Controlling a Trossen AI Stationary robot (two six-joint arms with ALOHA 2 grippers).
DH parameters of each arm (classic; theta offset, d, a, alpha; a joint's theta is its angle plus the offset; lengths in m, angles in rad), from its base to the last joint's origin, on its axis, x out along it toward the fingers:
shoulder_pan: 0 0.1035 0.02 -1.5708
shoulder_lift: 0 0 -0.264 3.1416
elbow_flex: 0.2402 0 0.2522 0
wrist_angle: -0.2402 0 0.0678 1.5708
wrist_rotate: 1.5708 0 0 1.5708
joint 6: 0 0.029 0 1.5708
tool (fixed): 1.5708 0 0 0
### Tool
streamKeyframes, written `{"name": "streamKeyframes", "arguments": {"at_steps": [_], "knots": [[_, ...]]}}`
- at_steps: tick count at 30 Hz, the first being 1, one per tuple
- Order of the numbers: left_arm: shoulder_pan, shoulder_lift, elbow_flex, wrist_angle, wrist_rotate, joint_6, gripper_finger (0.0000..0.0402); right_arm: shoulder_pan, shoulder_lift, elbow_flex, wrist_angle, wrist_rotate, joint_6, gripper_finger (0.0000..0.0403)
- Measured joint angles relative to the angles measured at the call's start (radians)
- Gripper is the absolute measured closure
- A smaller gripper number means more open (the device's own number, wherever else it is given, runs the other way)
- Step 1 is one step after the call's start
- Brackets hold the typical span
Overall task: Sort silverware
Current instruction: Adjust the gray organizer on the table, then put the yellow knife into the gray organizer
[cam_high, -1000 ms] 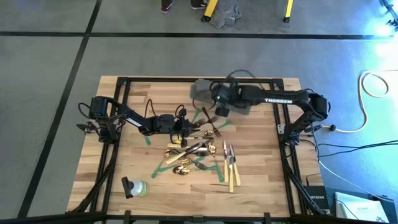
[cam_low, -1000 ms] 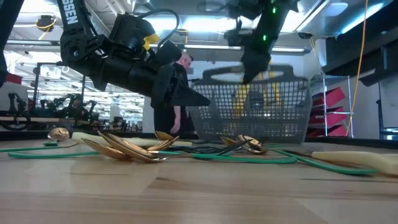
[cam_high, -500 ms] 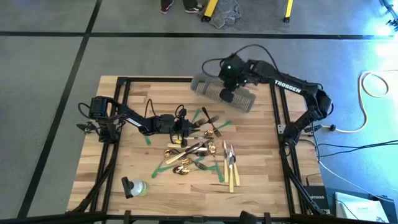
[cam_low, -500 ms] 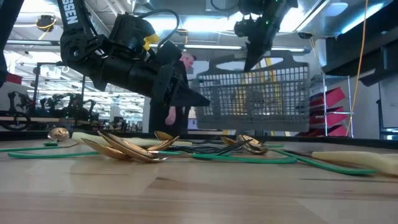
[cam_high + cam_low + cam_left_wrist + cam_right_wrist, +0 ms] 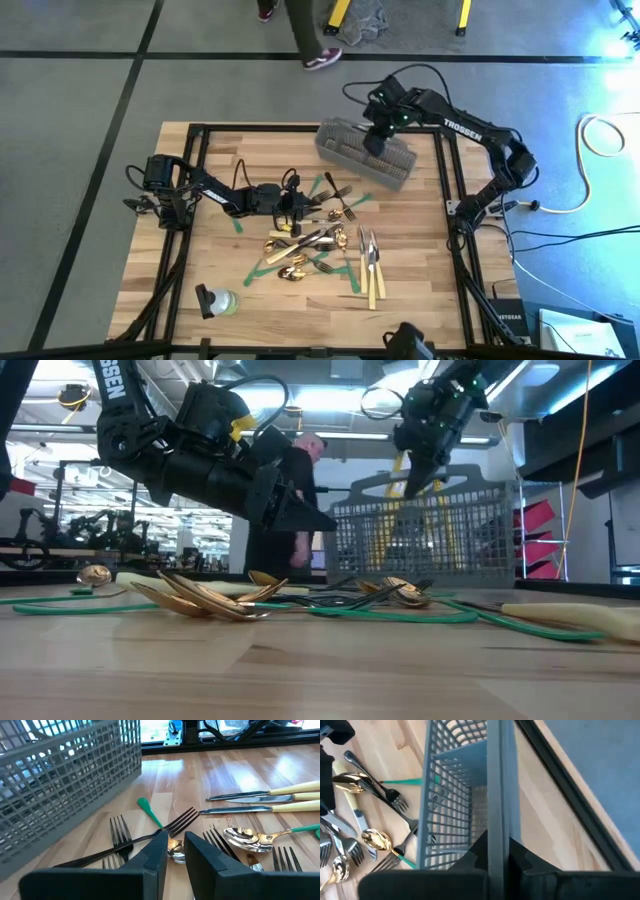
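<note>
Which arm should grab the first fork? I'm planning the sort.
Left. Its tool sits low over the dark forks in the cutlery pile, narrowly open. The right tool is shut on the grey mesh basket handle at the table's far side.

Evenly lit from bright ceiling strips, visible across the room in the low view. Soft, faint shadows on the table point(image 5: 220, 260). Glints on gold spoons point(image 5: 200, 598). Near tabletop blurred in low view; basket point(image 5: 60, 775) slightly soft.
</note>
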Motion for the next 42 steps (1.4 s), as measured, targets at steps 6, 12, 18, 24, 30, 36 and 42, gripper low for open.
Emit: {"name": "streamKeyframes", "arguments": {"at_steps": [6, 12, 18, 24, 30, 36, 42], "knots": [[0.0, 0.0, 0.0, 0.0, 0.0, 0.0, 0.0353, -0.013, 0.0, -0.043, 0.013, -0.008, -0.018, 0.0401], [0.0, 0.0, 0.0, 0.0, 0.0, -0.003, 0.0353, -0.01, 0.0, -0.044, 0.016, 0.018, -0.013, 0.0358], [0.0, 0.0, 0.0, 0.0, 0.0, -0.003, 0.0353, -0.011, -0.002, -0.044, 0.038, 0.035, -0.006, 0.0268], [0.0, 0.0, 0.0, -0.023, -0.012, -0.001, 0.0353, -0.011, -0.041, 0.011, 0.035, 0.018, 0.027, 0.0211], [0.001, 0.0, 0.0, -0.039, -0.019, -0.003, 0.0353, 0.004, -0.12, 0.052, 0.028, 0.037, 0.045, 0.0196], [0.001, 0.0, 0.0, -0.059, -0.019, 0.0, 0.0353, 0.062, -0.228, 0.064, 0.031, 0.043, 0.035, 0.0196], [0.001, 0.0, 0.0, -0.051, -0.02, 0.001, 0.0353, 0.298, -0.309, 0.065, 0.031, 0.01, 0.017, 0.0196]]}}
